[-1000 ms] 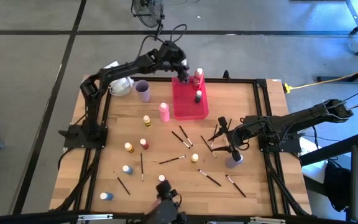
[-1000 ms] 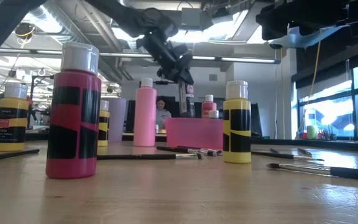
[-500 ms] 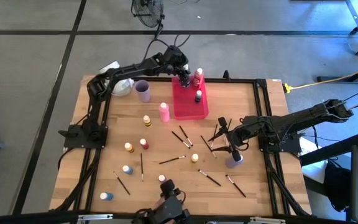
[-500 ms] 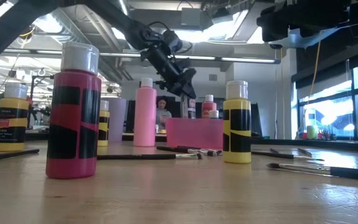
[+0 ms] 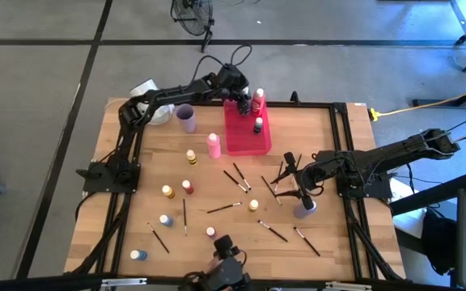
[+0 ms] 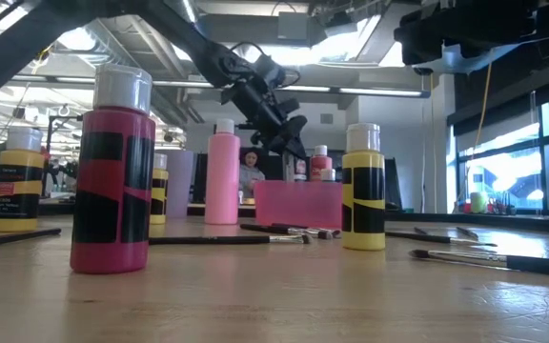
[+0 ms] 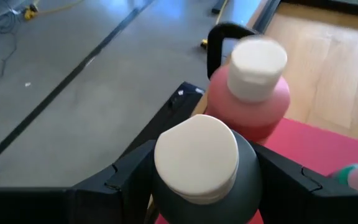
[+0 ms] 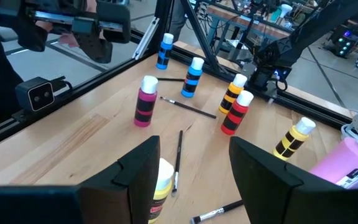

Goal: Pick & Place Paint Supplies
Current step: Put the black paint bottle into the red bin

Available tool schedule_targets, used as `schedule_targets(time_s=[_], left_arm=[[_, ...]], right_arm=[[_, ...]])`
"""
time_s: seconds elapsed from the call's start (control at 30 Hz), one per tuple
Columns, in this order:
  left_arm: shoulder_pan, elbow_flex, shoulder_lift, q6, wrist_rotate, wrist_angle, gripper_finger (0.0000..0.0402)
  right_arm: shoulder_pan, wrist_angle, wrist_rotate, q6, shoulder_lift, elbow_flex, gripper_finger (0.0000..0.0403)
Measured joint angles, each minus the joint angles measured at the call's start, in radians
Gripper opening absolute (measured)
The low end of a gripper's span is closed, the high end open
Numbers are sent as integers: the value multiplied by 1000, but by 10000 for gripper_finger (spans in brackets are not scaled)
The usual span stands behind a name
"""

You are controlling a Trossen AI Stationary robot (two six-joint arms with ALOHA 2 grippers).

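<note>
My left gripper [image 5: 239,100] is over the far end of the pink-red tray [image 5: 245,144] and is shut on a dark paint bottle with a cream cap [image 7: 196,158]. A red bottle [image 7: 250,93] stands just beyond it in the tray, and a green one [image 5: 258,126] stands nearer. My right gripper [image 5: 286,173] is open above loose paintbrushes [image 5: 237,176] at mid-table, with a yellow bottle [image 8: 160,180] to its left. Other bottles stand on the wood: pink [image 5: 214,145], yellow [image 5: 191,156], orange [image 5: 167,191], red [image 5: 188,187] and blue [image 5: 165,220]. My left gripper holds the dark bottle by its shoulder, just under the cap [image 7: 166,186], pinched between the two fingers [image 7: 129,180], one on each side. The bottle stands upright in the hold over the tray. Its base is out of frame, so I cannot tell whether it rests on the tray.
A lilac cup [image 5: 186,118] stands left of the tray near the far edge. More brushes lie toward the near edge [image 5: 272,230] [image 5: 184,214]. A purple bottle [image 5: 304,208] stands by the right gripper. In the low view a pink-red bottle [image 6: 112,171] and a yellow one [image 6: 363,191] stand close.
My left gripper has carried the dark bottle down and slightly toward the red bottle, over the tray's far end, still shut on it. The left arm's elbow has swung to the right.
</note>
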Motion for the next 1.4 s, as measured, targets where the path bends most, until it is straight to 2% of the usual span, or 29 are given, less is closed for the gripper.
schedule_targets(time_s=[0.37,0.83,1.17,1.33,1.4], left_arm=[[-28,4,48,70,-16,36,223],[-35,2,51,85,-30,33,225],[-48,-7,66,89,-29,-3,269],[-68,-5,60,151,-188,3,292],[-78,-5,60,200,-219,-4,296]], right_arm=[[0,-6,0,3,0,0,197],[0,-14,0,3,0,0,197],[0,-14,0,3,0,0,197],[0,-14,0,3,0,0,197],[0,-14,0,3,0,0,197]])
